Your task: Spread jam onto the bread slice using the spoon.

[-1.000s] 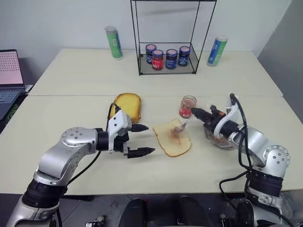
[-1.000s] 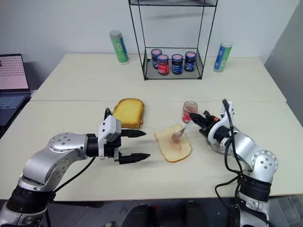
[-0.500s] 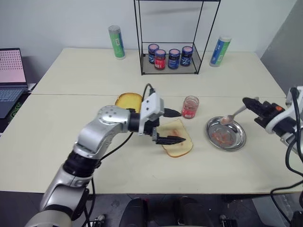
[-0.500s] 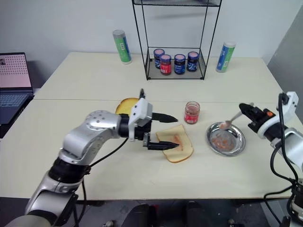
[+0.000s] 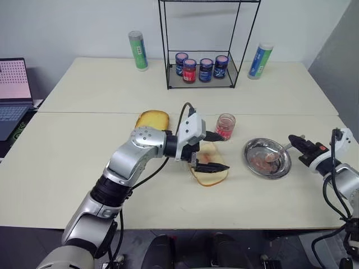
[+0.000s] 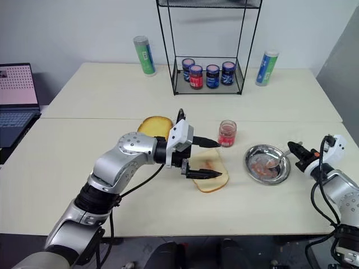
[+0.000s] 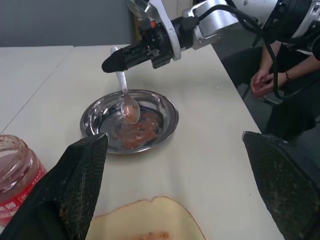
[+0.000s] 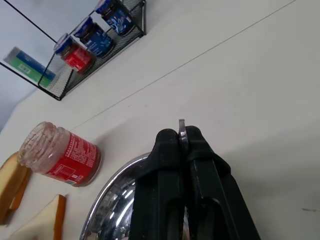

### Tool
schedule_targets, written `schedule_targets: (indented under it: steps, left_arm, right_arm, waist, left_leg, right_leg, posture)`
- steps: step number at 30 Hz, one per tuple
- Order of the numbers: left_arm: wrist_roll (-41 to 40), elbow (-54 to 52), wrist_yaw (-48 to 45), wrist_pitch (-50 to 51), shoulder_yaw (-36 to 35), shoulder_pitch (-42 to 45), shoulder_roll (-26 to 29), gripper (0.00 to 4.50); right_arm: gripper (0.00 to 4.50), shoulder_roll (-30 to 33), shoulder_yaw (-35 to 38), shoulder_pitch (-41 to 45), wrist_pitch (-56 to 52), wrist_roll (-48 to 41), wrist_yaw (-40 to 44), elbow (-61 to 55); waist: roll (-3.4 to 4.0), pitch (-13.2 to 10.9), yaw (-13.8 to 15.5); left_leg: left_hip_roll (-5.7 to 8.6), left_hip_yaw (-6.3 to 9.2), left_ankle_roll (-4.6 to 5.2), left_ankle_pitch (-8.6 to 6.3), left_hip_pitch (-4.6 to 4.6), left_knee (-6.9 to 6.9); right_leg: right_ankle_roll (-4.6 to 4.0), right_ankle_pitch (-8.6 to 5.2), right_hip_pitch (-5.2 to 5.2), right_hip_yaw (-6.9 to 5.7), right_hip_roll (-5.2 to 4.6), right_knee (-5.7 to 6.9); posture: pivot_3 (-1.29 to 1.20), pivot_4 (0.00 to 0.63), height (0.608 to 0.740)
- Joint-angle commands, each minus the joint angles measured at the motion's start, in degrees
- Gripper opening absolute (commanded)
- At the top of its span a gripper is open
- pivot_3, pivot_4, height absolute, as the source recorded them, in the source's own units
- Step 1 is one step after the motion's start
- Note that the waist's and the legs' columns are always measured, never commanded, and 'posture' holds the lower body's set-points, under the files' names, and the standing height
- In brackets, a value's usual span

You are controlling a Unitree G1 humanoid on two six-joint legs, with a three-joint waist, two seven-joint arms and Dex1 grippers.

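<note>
Cream bread slice (image 6: 208,174), faint pink smear; silver dish (image 6: 267,163), perhaps jam-streaked.

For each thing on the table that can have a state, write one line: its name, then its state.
jam jar: upright, lid off.
bread slice: flat, smeared red.
spoon: held, bowl over the dish.
steel dish: red smears inside.
left gripper: open over bread slice.
right gripper: shut on spoon.

Silver-grey jointed arms, white wrist housings, black cables, black-fingered left gripper (image 5: 217,151).

Bright, even light; soft shadows, perhaps slight blur.
</note>
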State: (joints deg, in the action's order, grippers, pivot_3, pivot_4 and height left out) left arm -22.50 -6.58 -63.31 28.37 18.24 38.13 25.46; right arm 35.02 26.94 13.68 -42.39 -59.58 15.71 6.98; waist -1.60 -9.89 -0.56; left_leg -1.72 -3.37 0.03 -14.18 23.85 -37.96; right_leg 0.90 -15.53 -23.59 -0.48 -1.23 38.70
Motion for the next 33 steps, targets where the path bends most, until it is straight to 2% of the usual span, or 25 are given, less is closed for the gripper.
schedule_targets:
  steps: [1, 2, 4, 5, 6, 22, 29, 33]
  left_arm:
    - [-0.5, -2.9, 0.2, 0.1, -1.2, -0.1, 0.2, 4.50]
    - [-0.5, -2.9, 0.3, 0.1, -1.3, -0.1, 0.1, 4.50]
    - [-0.5, -3.0, 0.5, 0.1, -1.3, -0.3, 0.1, 4.50]
    - [-0.5, -3.1, 0.5, 0.1, -1.3, -0.3, 0.1, 4.50]
    - [-0.5, -3.1, 0.6, 0.1, -1.3, -0.3, 0.1, 4.50]
    - [-0.4, -2.7, 0.4, -0.3, -1.6, -0.5, 0.2, 4.50]
    - [-0.1, -1.7, -0.2, -1.0, -2.0, 0.1, 0.5, 4.50]
    - [-0.7, -2.0, -0.2, 0.0, -4.1, 0.0, 2.6, 4.50]
  right_arm:
    - [0.05, -0.7, 1.5, 1.8, 0.9, 1.9, 1.6, 3.3]
    - [0.05, -0.8, 1.7, 2.3, 1.0, 2.1, 1.9, 4.1]
    - [0.50, -1.3, 2.2, 3.2, 0.9, 2.2, 2.1, 5.6]
    - [0.58, -1.5, 2.5, 3.5, 0.9, 2.4, 2.2, 5.9]
    - [0.93, -1.6, 2.7, 3.8, 0.8, 2.6, 2.4, 6.4]
    - [4.42, -1.8, 6.3, 5.0, -1.0, 2.9, 3.0, 8.1]
    - [4.47, -1.5, 6.5, 4.6, -1.4, 4.4, 4.0, 7.3]
    - [4.47, 1.2, 7.8, 2.6, 0.4, 7.7, 3.5, 6.8]
  waist:
    - [0.00, 0.0, 0.1]
    - [0.00, 0.0, 0.1]
    - [0.00, 0.0, 0.1]
    - [0.00, 0.0, 0.2]
    - [0.00, 0.0, 0.2]
    - [0.02, 0.0, 0.2]
    - [0.02, 0.0, 0.2]
    - [0.03, 0.0, 0.2]
  left_leg:
    - [0.00, 0.00, 0.00, 0.00, -0.01, -0.01]
    - [0.00, 0.02, 0.00, 0.00, -0.01, -0.03]
    - [0.02, 0.01, 0.00, 0.00, -0.04, -0.04]
    - [0.02, 0.01, 0.00, 0.00, -0.04, -0.04]
    - [0.02, 0.02, 0.00, 0.00, -0.03, -0.04]
    - [0.02, 0.01, 0.00, 0.00, -0.04, -0.03]
    - [0.02, 0.01, 0.00, 0.00, -0.04, -0.03]
    - [0.02, 0.02, 0.00, 0.00, -0.03, -0.03]
  right_leg:
    - [-0.01, 0.00, 0.01, 0.00, 0.00, 0.01]
    - [-0.01, 0.01, 0.04, -0.02, 0.00, 0.00]
    - [-0.01, 0.01, 0.07, -0.02, -0.02, 0.00]
    - [-0.01, 0.01, 0.07, -0.02, -0.02, 0.00]
    - [-0.07, 0.04, 0.07, -0.02, -0.02, 0.01]
    - [-0.08, 0.04, 0.06, -0.01, -0.03, 0.02]
    - [-0.08, 0.04, 0.06, -0.02, -0.03, 0.02]
    - [-0.08, 0.04, 0.06, -0.02, -0.03, 0.02]
  posture:
    - [0.00, 0.150, 0.740]
    - [0.00, 0.150, 0.740]
    - [0.00, 0.150, 0.740]
    - [0.00, 0.150, 0.740]
    - [0.00, 0.150, 0.740]
    - [0.00, 0.150, 0.740]
    - [0.00, 0.150, 0.740]
    - [0.00, 0.150, 0.740]
